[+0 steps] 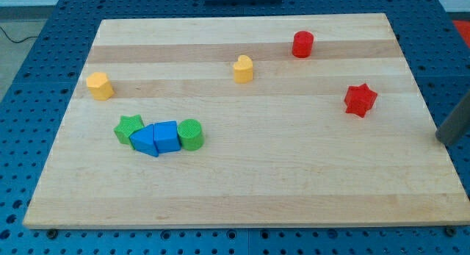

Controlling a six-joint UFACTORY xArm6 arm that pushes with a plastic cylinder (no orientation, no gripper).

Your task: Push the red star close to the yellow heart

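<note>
The red star [360, 100] lies on the wooden board [242, 189] at the view's right. The yellow heart [243, 68] lies near the top middle, well to the left of the star and a little higher. My tip [443, 138] shows at the view's right edge, just off the board's right side. It is to the right of and lower than the red star, and touches no block.
A red cylinder [302, 44] stands near the top, between heart and star. A second yellow block [99, 86] lies at the left. A tight row sits lower left: green star [128, 128], two blue blocks [145, 140] [167, 136], green cylinder [190, 134].
</note>
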